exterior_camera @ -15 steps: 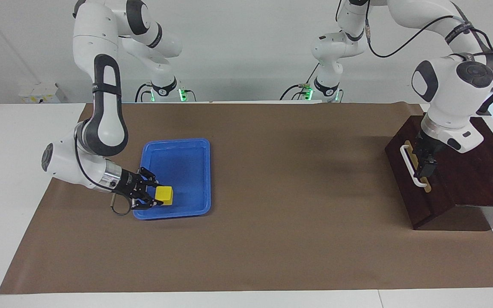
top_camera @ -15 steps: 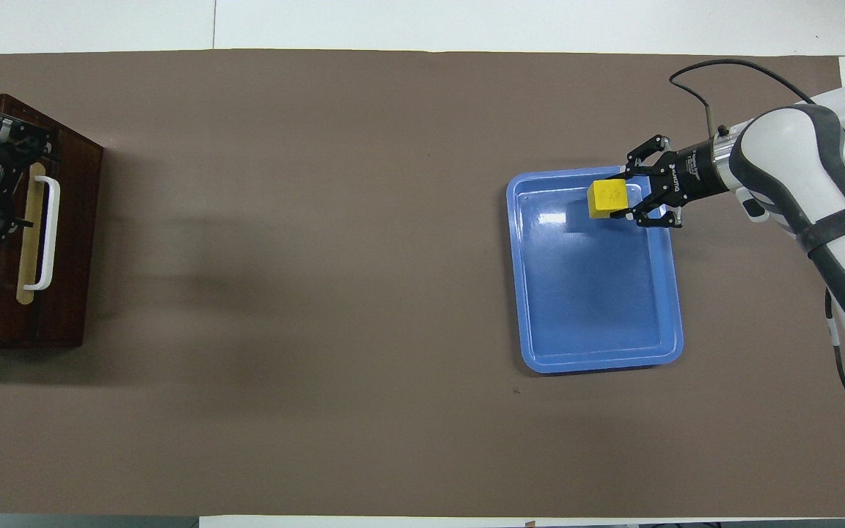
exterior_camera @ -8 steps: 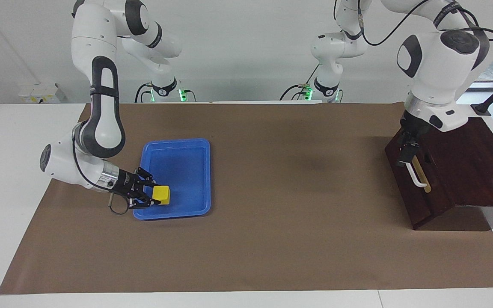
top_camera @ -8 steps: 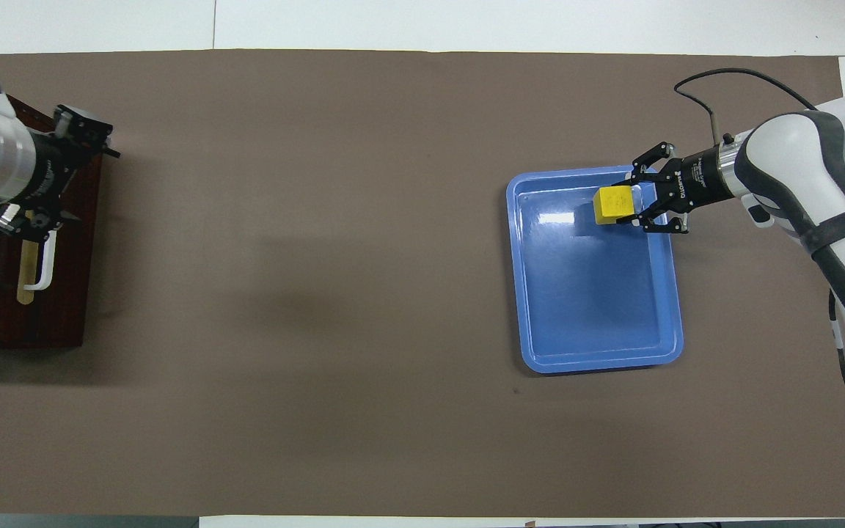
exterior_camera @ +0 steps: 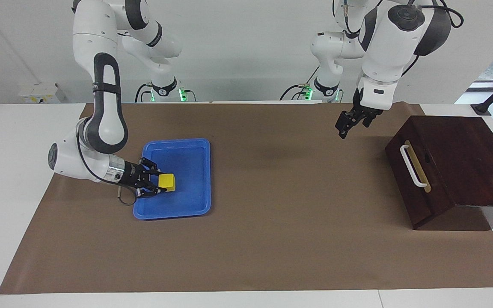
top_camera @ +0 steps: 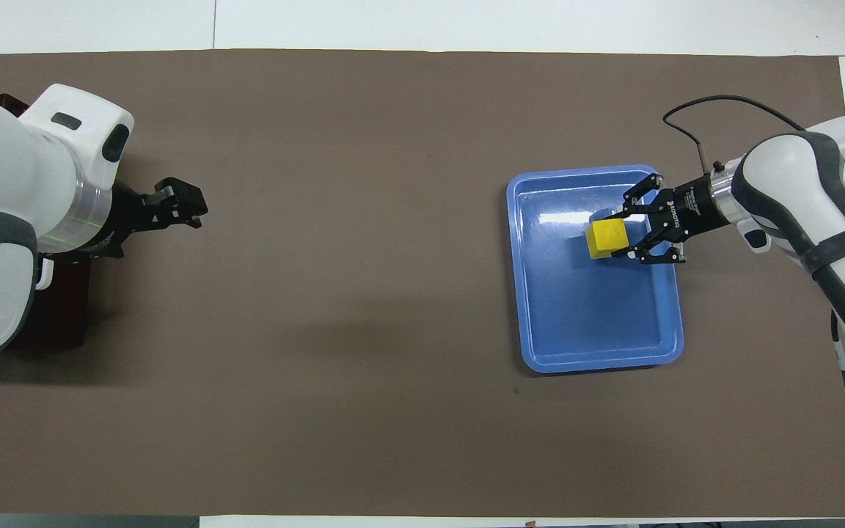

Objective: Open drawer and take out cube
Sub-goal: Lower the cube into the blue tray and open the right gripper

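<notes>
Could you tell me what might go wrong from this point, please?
1. The right gripper holds the small yellow cube low over the flat blue plastic tray; released unevenly, it could tumble toward the shallow rim.
2. The gripper's links sit near the tray edge and might nudge it when withdrawing.
3. The left gripper hangs over the brown mat, clear of the dark wooden drawer; little risk there.

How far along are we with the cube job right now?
Done: the cube is out of the drawer, whose front sits flush and closed. In hand: the right gripper is shut on the cube, low over the blue tray. Left: release it. The left gripper hangs open over the mat, clear of the white handle.
</notes>
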{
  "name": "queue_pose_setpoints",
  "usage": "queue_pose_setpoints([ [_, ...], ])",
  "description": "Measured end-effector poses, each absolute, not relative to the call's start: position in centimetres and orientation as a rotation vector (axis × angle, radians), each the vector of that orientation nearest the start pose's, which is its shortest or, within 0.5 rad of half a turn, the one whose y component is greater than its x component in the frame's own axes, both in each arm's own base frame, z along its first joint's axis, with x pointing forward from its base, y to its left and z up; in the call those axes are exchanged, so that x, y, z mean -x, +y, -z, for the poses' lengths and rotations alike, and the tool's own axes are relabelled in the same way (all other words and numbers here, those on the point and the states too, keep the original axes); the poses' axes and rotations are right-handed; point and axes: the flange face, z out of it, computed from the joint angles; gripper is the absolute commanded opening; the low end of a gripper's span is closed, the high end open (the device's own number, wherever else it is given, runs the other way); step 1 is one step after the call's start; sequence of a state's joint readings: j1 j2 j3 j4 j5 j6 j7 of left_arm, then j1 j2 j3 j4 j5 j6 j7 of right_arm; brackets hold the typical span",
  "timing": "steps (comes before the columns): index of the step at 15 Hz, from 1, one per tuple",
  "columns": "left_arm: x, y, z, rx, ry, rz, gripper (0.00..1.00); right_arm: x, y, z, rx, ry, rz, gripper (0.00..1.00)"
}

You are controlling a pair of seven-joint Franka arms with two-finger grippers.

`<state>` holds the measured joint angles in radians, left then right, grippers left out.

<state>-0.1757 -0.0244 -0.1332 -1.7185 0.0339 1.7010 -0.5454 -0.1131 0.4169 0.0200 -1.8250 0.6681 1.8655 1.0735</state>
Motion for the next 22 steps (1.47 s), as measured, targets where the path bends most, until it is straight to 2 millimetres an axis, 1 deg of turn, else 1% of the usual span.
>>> queue_pose_setpoints([
  [3,-52.1,-16.9,-58.2,3.104,0.012,-0.004,1.00,-58.9,-0.6,-29.7,1.959,1.773,-0.858,0.00],
  [5,-52.0,-16.9,-58.2,3.102,0.184,-0.018,1.00,-57.6,-0.6,-29.6,1.984,1.728,-0.860,0.00],
  [6,-52.0,-17.0,-58.2,3.110,0.226,-0.024,1.00,-57.2,-0.7,-29.5,1.993,1.711,-0.861,0.00],
  [9,-51.9,-17.3,-58.2,3.139,0.262,-0.036,1.00,-56.4,-1.6,-28.9,1.993,1.648,-0.836,0.00],
  [11,-51.8,-17.4,-58.1,3.139,0.274,-0.049,1.00,-56.2,-2.0,-28.2,1.981,1.637,-0.792,0.00],
  [13,-51.6,-17.4,-58.0,3.137,0.286,-0.065,1.00,-55.7,-1.8,-27.1,1.970,1.653,-0.757,0.00],
  [18,-51.8,-16.6,-58.1,3.139,0.271,-0.068,1.00,-55.7,-1.4,-27.0,1.974,1.656,-0.748,0.00],
  [19,-51.8,-16.5,-58.2,3.140,0.267,-0.068,1.00,-55.7,-1.4,-27.0,1.974,1.656,-0.748,0.35],
  [20,-51.9,-16.4,-58.2,3.140,0.265,-0.067,1.00,-55.7,-1.4,-27.0,1.974,1.656,-0.747,0.87],
  [21,-51.9,-16.3,-58.2,3.140,0.264,-0.067,1.00,-55.7,-1.4,-27.0,1.974,1.656,-0.747,1.00],
  [22,-51.9,-16.3,-58.2,3.140,0.264,-0.065,1.00,-55.7,-1.4,-27.0,1.974,1.656,-0.747,1.00],
])
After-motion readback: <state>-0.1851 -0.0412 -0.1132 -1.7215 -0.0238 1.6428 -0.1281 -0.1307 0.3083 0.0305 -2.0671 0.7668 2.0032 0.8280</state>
